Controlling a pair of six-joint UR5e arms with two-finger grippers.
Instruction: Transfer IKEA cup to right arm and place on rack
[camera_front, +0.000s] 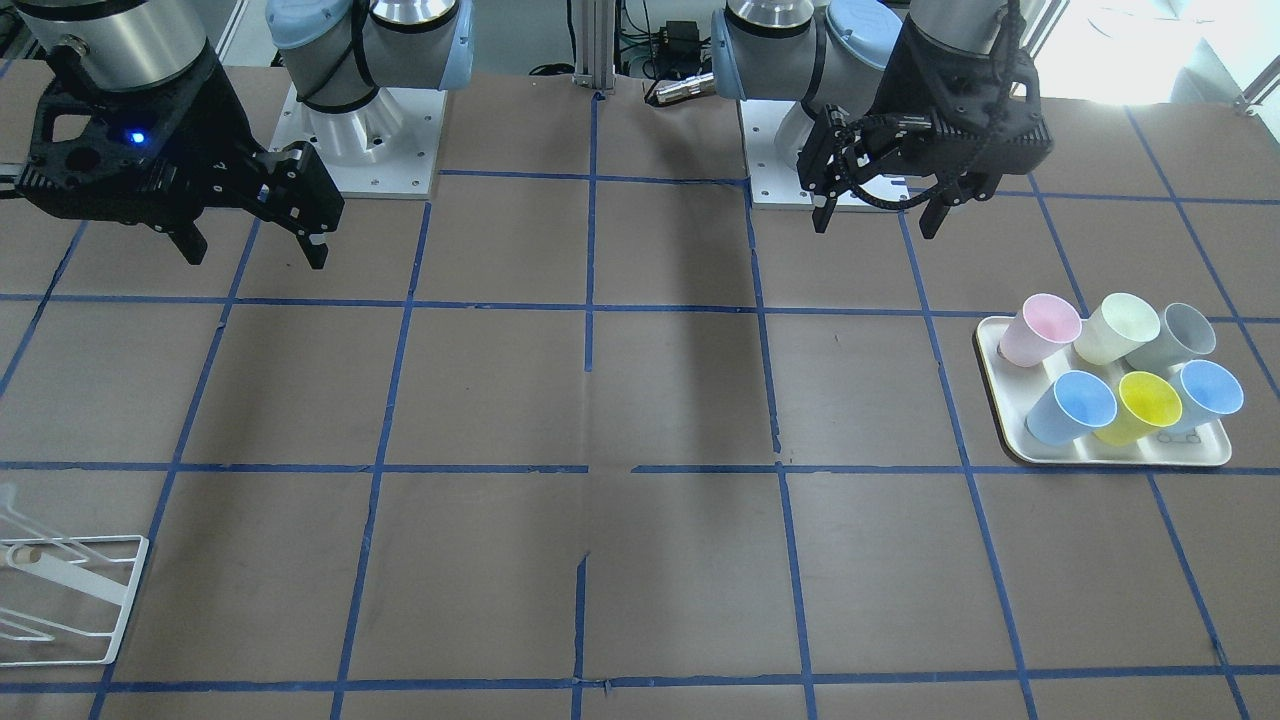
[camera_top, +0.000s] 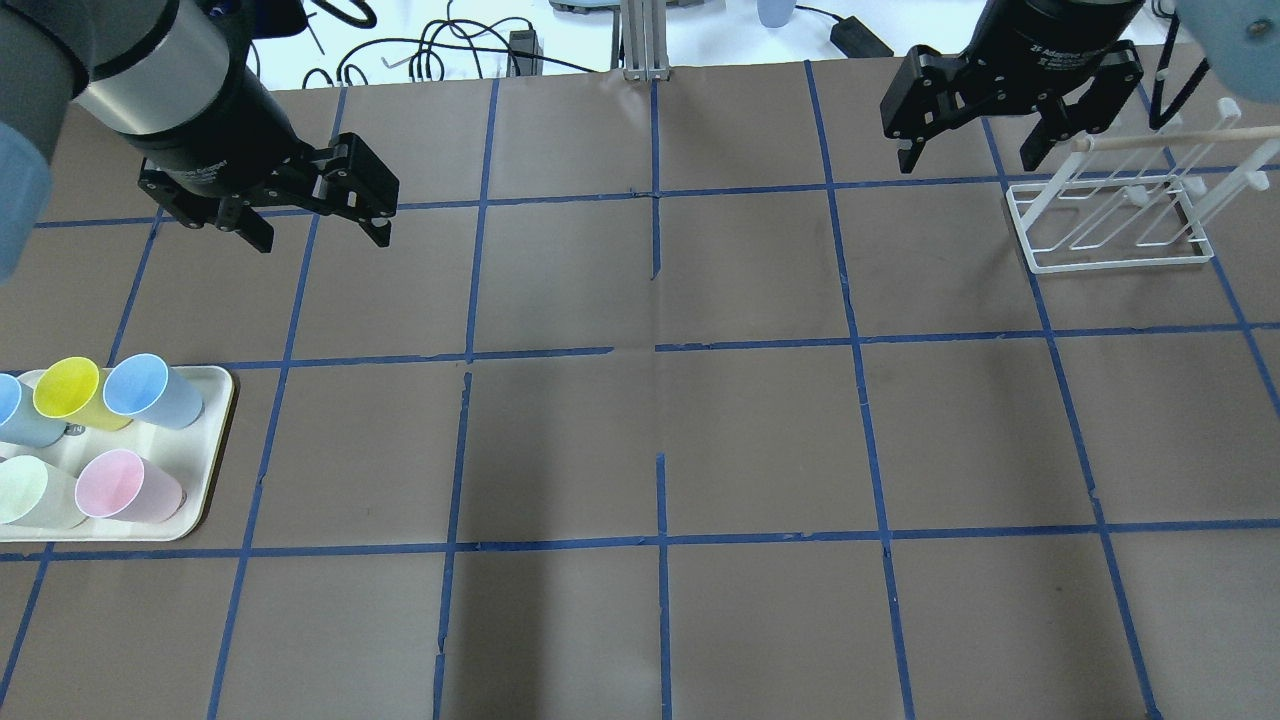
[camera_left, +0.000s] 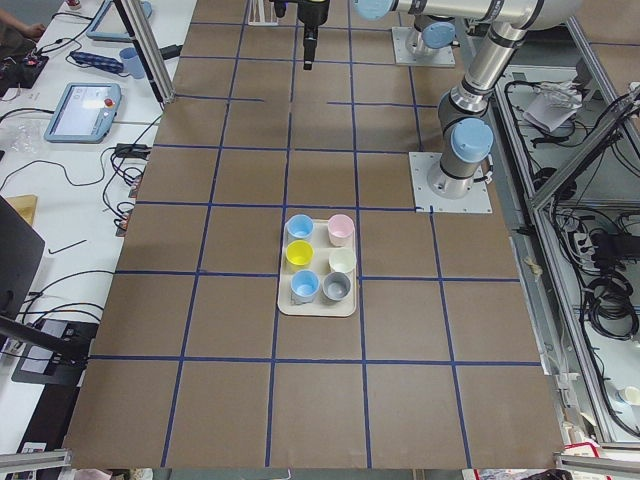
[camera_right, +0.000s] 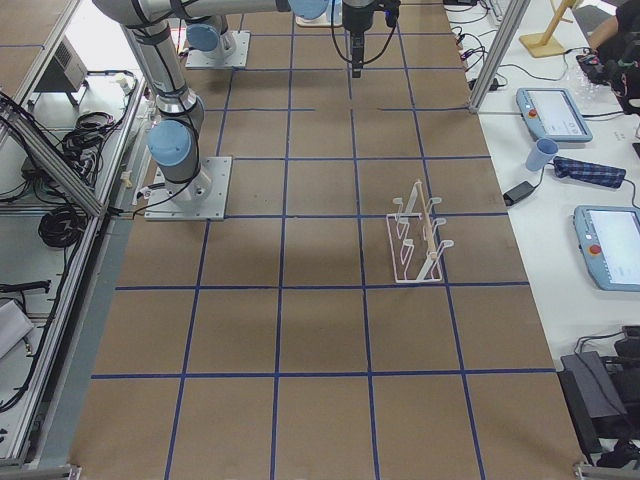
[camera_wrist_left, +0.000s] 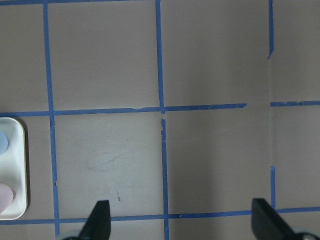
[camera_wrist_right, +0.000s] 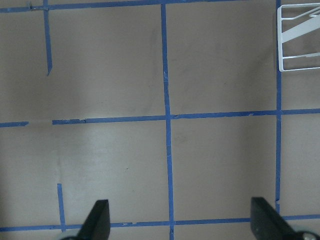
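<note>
The yellow IKEA cup (camera_front: 1148, 405) stands upright among other cups on a cream tray (camera_front: 1120, 460); it also shows in the overhead view (camera_top: 70, 392) and the exterior left view (camera_left: 300, 253). My left gripper (camera_front: 877, 225) (camera_top: 322, 240) (camera_wrist_left: 181, 220) is open and empty, high above the table and well away from the tray. My right gripper (camera_front: 257, 258) (camera_top: 968, 165) (camera_wrist_right: 180, 220) is open and empty, hovering beside the white wire rack (camera_top: 1110, 225) (camera_front: 70, 600) (camera_right: 420, 245) (camera_wrist_right: 300, 40). The rack holds nothing.
On the tray with the yellow cup stand two blue cups (camera_front: 1070, 408) (camera_front: 1205, 392), a pink cup (camera_front: 1040, 330), a pale cream cup (camera_front: 1115, 328) and a grey cup (camera_front: 1172, 335). The brown table top is marked with blue tape lines. The arm bases stand at the robot's edge.
</note>
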